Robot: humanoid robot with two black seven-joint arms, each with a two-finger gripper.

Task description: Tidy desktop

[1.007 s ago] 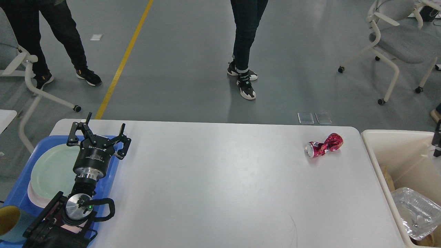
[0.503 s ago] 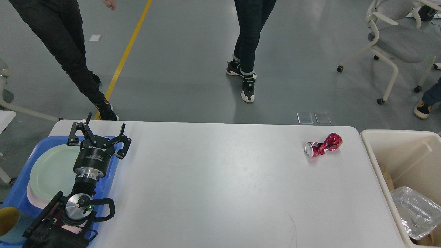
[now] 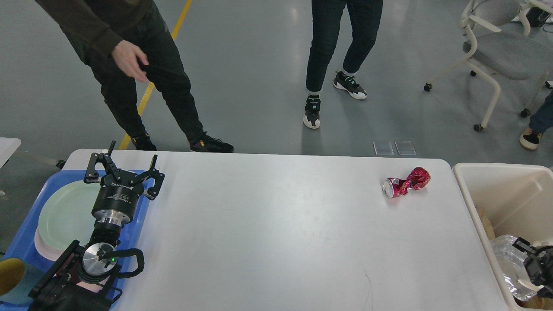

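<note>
The white desktop point(image 3: 276, 233) fills the middle of the head view. A crushed red can point(image 3: 406, 182) lies on it near the far right corner. My left gripper point(image 3: 125, 166) is open and empty, standing over the right edge of the blue tray point(image 3: 21, 242) at the far left. My right gripper point(image 3: 533, 261) shows only partly at the lower right edge, dark, over the cream bin point(image 3: 497, 172). Its fingers cannot be told apart. It is well apart from the can.
The tray holds a pale green plate point(image 3: 65, 211) on a pink one, with a yellow cup point(image 3: 11, 274) at its near end. The bin holds a clear plastic container point(image 3: 505, 259). Two people point(image 3: 142, 73) stand just beyond the table's far edge. A chair point(image 3: 497, 47) stands at the back right.
My right gripper has come into view low over the bin. The person at the left has stepped close to the table's far edge. The left arm and the can have not moved.
</note>
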